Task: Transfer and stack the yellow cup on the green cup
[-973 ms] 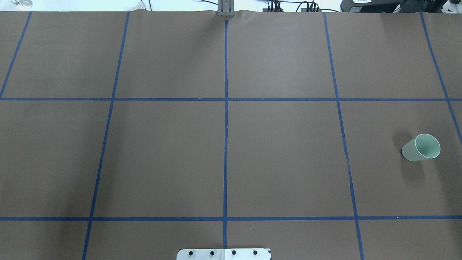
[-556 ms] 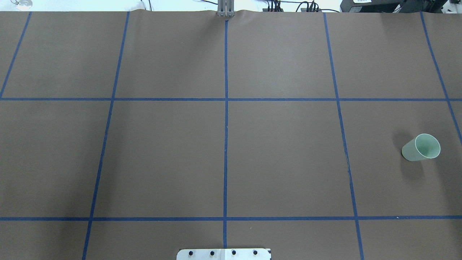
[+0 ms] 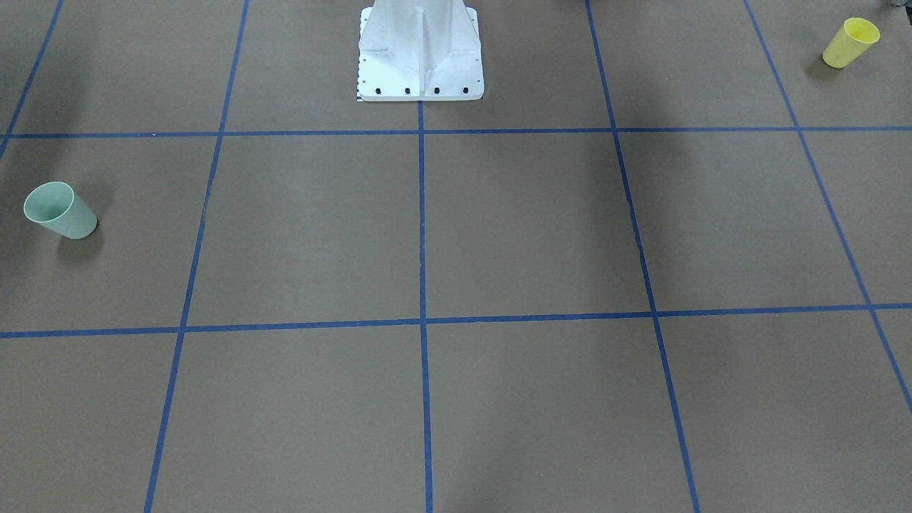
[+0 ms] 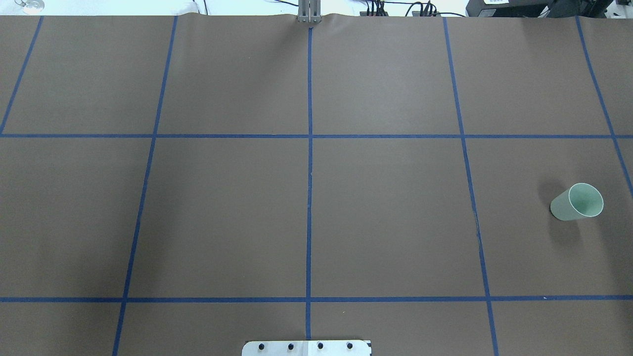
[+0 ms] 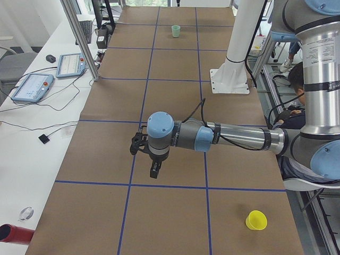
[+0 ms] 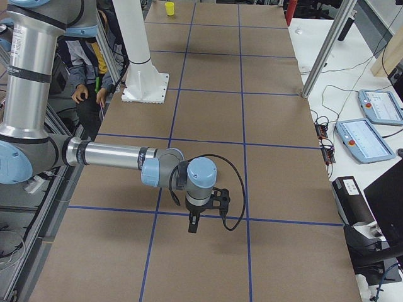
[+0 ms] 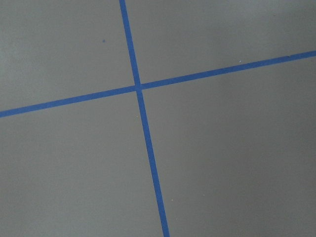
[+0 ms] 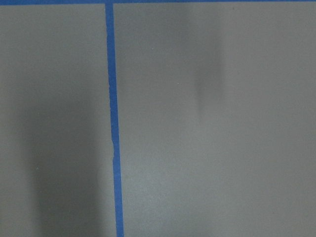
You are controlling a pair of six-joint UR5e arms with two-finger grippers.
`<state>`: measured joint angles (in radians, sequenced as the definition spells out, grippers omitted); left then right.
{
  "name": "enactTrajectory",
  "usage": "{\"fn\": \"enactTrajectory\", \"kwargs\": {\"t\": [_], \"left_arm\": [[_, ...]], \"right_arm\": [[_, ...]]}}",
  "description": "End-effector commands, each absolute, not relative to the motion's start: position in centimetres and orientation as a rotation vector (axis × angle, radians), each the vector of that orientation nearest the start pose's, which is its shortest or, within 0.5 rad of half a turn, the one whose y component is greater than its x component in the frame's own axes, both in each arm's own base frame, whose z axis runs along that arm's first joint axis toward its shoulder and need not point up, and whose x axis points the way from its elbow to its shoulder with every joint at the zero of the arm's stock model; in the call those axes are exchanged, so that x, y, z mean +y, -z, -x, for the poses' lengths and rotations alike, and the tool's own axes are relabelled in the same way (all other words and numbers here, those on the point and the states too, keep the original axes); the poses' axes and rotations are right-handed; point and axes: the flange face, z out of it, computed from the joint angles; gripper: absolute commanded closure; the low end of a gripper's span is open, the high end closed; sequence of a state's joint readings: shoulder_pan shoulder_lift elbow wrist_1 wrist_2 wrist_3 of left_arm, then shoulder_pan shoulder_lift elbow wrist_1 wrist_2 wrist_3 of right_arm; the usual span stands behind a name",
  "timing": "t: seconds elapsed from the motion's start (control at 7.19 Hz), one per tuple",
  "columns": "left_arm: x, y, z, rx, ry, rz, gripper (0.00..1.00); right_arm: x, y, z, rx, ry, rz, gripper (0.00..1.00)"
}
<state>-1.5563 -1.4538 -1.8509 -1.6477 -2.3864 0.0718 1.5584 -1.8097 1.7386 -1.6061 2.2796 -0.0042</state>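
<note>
Yellow cup: the yellow cup stands upright on the table, mouth up, at the end on the robot's left and close to the robot's edge. Nothing touches it.
Green cup: the green cup stands upright too, mouth up, at the opposite end of the table, on the robot's right, in the middle row of the grid. The two cups are well apart, with almost the whole table between them.
Left gripper: the left gripper points down from an arm stretched flat over the table, above the brown cover and near a crossing of the blue tape lines. It is well apart from the yellow cup, further out from the robot's edge. Only the side view shows it, so I cannot tell whether its fingers are wide or narrow.
Left wrist camera: it sees only brown cover and one crossing of tape.
Right gripper: the right gripper also points down over the cover, just beside a blue line, and the green cup is not near it. Here as well I cannot tell how far the fingers are spread.
Right wrist camera: brown cover, one long blue line and a soft shadow.
Post: the white post base is bolted at the middle of the robot's edge.
Side table: two tablets lie on a white side table beyond the far edge.
</note>
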Motion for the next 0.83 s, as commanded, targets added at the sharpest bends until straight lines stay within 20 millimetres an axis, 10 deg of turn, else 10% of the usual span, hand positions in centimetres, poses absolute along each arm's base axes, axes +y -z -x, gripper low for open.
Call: {"fn": "enactTrajectory", "kwargs": {"t": [0.0, 0.7], "left_arm": [[-46.0, -54.8, 5.6, 0.804, -0.192, -0.292, 0.0], [-45.5, -51.5, 6.0, 0.786, -0.241, -0.438, 0.0]], "right_arm": [[-36.9, -69.9, -6.4, -0.707, -0.033, 0.131, 0.0], [-37.3, -69.2, -6.3, -0.722, -0.008, 0.061, 0.0]]}}
